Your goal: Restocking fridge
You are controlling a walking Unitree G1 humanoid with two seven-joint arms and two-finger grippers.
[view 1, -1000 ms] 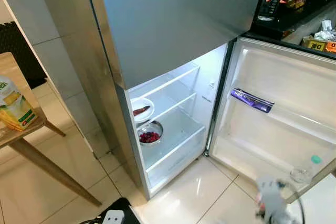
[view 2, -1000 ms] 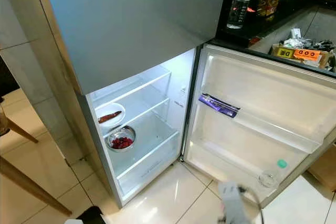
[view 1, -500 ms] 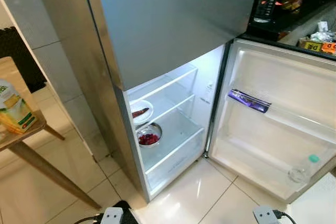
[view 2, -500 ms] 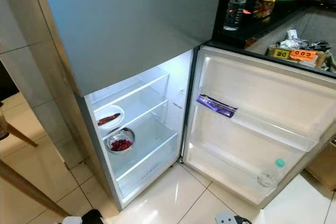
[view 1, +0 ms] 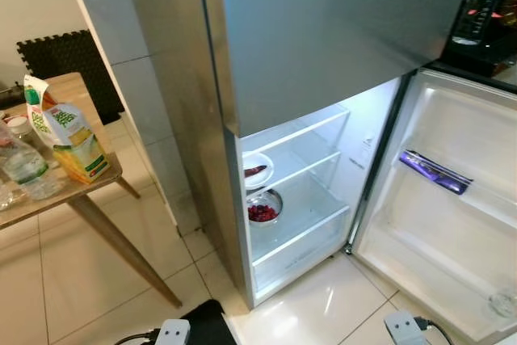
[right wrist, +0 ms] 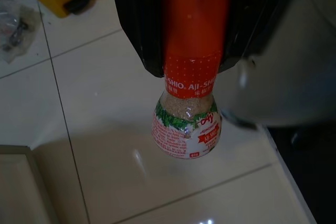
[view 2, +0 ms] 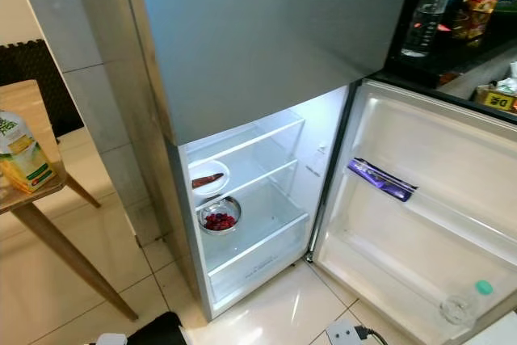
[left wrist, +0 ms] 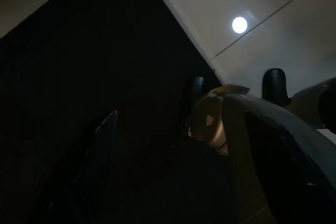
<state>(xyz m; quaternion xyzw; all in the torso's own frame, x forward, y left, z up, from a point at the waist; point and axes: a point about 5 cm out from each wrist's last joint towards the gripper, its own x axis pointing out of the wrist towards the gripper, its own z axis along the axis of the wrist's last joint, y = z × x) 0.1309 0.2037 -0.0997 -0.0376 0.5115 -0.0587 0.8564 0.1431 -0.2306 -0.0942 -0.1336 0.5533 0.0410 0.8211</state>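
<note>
The open fridge (view 2: pixel 242 224) holds two dishes: one white plate (view 2: pixel 208 178) and one steel bowl (view 2: pixel 219 215) of red berries. One purple packet (view 2: pixel 380 179) lies in the door shelf. The right end effector (right wrist: pixel 191 22) is clamped on one red-capped seasoning shaker (right wrist: pixel 188 103) above the floor tiles. The left end effector's state cannot be told.

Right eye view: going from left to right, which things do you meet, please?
Juice carton on the wooden table → white plate and steel bowl inside the fridge → purple packet in the door shelf → standing bottle.
</note>
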